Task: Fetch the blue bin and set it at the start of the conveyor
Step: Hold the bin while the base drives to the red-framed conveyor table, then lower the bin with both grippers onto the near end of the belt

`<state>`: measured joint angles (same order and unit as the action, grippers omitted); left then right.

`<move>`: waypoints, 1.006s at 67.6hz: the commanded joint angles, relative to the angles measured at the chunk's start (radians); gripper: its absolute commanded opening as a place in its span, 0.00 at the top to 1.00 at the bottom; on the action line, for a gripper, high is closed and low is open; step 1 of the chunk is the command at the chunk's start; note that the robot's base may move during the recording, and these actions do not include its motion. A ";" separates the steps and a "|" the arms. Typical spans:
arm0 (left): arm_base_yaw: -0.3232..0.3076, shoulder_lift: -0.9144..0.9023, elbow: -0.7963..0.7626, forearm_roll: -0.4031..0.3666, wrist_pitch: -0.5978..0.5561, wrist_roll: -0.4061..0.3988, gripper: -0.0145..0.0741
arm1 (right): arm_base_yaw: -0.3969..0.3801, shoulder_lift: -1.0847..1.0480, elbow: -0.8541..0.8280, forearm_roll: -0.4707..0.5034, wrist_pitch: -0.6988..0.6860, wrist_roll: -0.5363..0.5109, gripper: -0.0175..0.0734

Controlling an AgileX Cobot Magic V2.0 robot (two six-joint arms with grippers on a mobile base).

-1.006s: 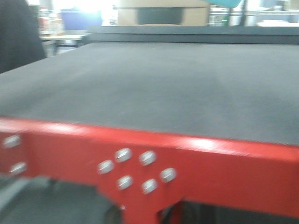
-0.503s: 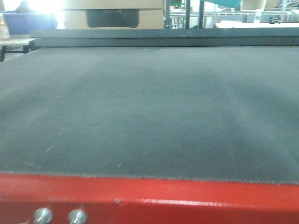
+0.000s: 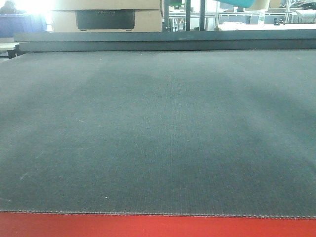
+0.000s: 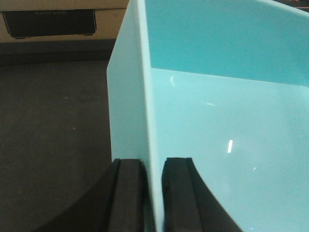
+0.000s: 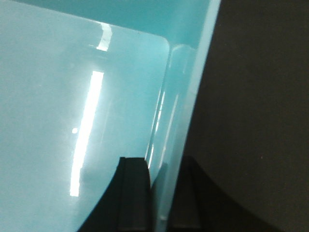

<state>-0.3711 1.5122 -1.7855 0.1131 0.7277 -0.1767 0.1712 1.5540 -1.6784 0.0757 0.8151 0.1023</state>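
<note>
The conveyor start (image 3: 158,133) filled the front-facing view, its dark grey, finely woven belt running back from a glossy red front edge (image 3: 158,227) along the bottom of the frame. Beyond the belt's far end stood a cardboard box (image 3: 106,15) with a dark handle slot, and behind it a bright, blurred workshop. In the left wrist view, the left gripper (image 4: 152,165) was clamped on one side wall of the blue bin (image 4: 231,145) — one black finger lay against the outer face and the other against the inner face, with the thin rim between them. The tub's smooth turquoise interior spread to the right, and the dark belt lay below on the left. In the right wrist view, the right gripper (image 5: 161,166) pinched the bin's opposite wall in the same way — one finger inside, one outside. The glossy interior lay to the left and the dark belt to the right. Whether the bin's base touched the belt could not be told.
</note>
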 commanded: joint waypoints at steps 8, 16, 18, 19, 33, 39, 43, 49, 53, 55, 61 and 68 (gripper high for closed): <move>-0.012 -0.019 -0.011 -0.078 -0.074 -0.010 0.96 | 0.003 0.001 -0.005 -0.002 -0.047 -0.025 0.97; -0.012 -0.019 -0.011 -0.078 -0.074 -0.010 0.96 | 0.003 0.001 -0.005 -0.002 -0.047 -0.025 0.97; -0.012 -0.019 -0.011 -0.078 -0.074 -0.010 0.96 | 0.003 0.001 -0.005 -0.002 -0.047 -0.025 0.97; -0.012 -0.019 -0.011 -0.078 -0.074 -0.010 0.96 | 0.003 0.001 -0.005 -0.002 -0.047 -0.025 0.97; -0.012 -0.019 -0.011 -0.078 -0.074 -0.010 0.96 | 0.003 0.001 -0.005 -0.002 -0.047 -0.025 0.97; -0.012 -0.019 -0.011 -0.078 -0.074 -0.010 0.96 | 0.003 0.001 -0.005 -0.002 -0.047 -0.025 0.97; -0.012 -0.019 -0.011 -0.078 -0.074 -0.010 0.96 | 0.003 0.001 -0.005 -0.002 -0.047 -0.025 0.97; -0.012 -0.019 -0.011 -0.078 -0.074 -0.010 0.96 | 0.003 0.001 -0.005 -0.002 -0.047 -0.025 0.97; -0.012 -0.019 -0.011 -0.078 -0.074 -0.010 0.96 | 0.003 0.001 -0.005 -0.002 -0.047 -0.025 0.97; -0.012 -0.019 -0.011 -0.078 -0.074 -0.010 0.96 | 0.003 0.001 -0.005 -0.002 -0.047 -0.025 0.97; -0.012 -0.019 -0.011 -0.078 -0.074 -0.010 0.96 | 0.003 0.001 -0.005 -0.002 -0.047 -0.025 0.97; -0.012 -0.019 -0.011 -0.078 -0.074 -0.010 0.96 | 0.003 0.001 -0.005 -0.002 -0.047 -0.025 0.97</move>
<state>-0.3711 1.5122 -1.7855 0.1111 0.7277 -0.1767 0.1712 1.5540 -1.6784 0.0757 0.8151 0.1023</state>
